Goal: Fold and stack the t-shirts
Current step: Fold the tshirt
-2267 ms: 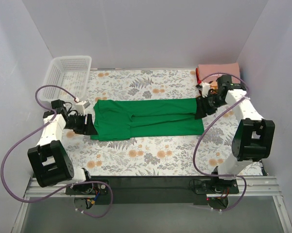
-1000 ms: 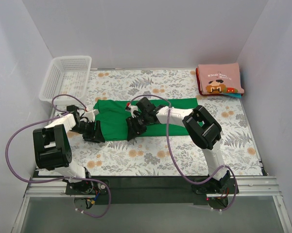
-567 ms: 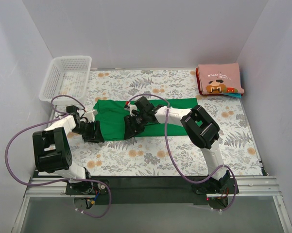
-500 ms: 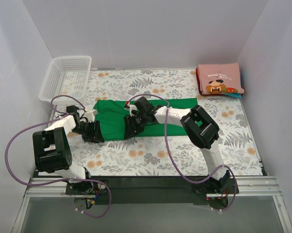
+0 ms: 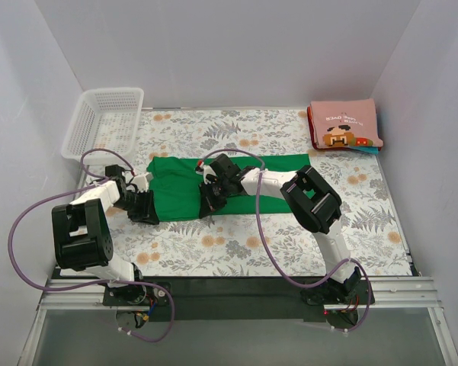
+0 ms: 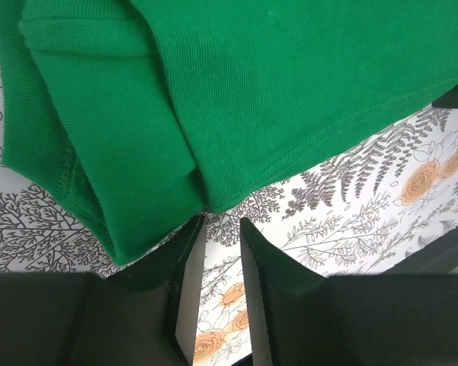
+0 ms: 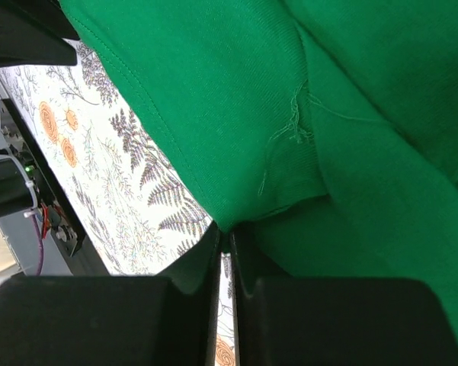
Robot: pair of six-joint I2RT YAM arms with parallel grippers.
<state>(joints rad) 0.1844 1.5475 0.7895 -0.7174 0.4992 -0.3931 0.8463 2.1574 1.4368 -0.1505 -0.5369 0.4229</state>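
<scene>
Plain white walls (image 5: 229, 53) stand on three sides of the bench (image 5: 366, 229). Its top is covered in orange flowers and grey leaves. A white basket (image 5: 103, 122) sits in the far left corner.

Bright plain green trousers fill the view ahead of the left gripper (image 6: 221, 223), whose fingers (image 6: 187, 305) are black. Under those fingers, a white tablecloth (image 5: 236, 244) with grey ferns and orange blossoms. Same green ahead of the right gripper (image 7: 225, 232), 1 loose green thread (image 7: 293, 126) showing. Well apart from it, a dusty-pink t-shirt (image 5: 343, 122) with brown-and-orange pixel graphic, teal t-shirt (image 5: 371, 150) peeking beneath. The basket (image 5: 103, 122) beyond the left gripper: white mesh.
</scene>
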